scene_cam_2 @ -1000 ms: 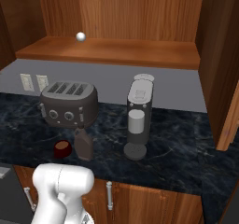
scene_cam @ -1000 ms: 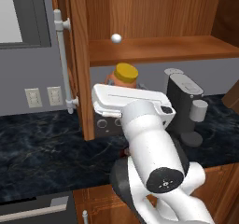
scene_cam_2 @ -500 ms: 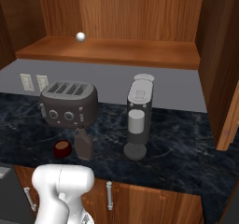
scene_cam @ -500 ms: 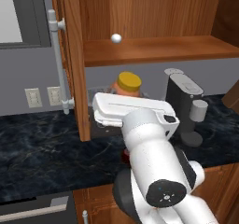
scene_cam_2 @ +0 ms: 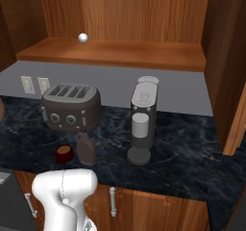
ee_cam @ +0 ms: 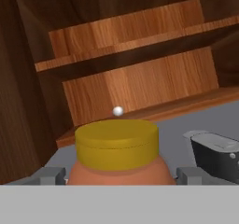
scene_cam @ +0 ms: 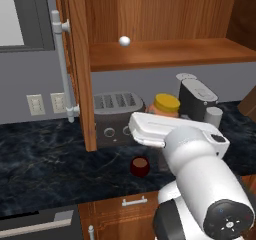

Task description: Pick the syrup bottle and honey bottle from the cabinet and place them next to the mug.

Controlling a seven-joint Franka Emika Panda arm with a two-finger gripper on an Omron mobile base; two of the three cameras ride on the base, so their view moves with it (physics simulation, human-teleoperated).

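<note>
1. Gripper (ee_cam: 116, 175) is clamped on the honey bottle (ee_cam: 116, 155): the two fingers (ee_cam: 51, 175) stand wide, one at each side of its orange body, yellow cap up.
2. In the left base view the honey bottle (scene_cam: 164, 105) sits behind the white hand, out of the cabinet (scene_cam: 165, 54), over the counter (scene_cam: 45, 159) and in front of the toaster (scene_cam: 117, 118).
3. The syrup bottle (scene_cam_2: 86, 148) is already down on the counter, just beside the mug (scene_cam_2: 64, 153), in front of the toaster.
4. The cabinet shelf carries a small white ball (scene_cam_2: 83, 37); the door with the silver bar handle (scene_cam: 62, 69) is swung open.
5. Step in hand, as I judge it: carrying the honey bottle to the mug; it's the second of the two placements.
6. Next move calls for lowering the bottle upright onto free counter near the mug (scene_cam: 139, 166), clear of the syrup bottle and the coffee machine (scene_cam_2: 142, 121), then letting go.
</note>
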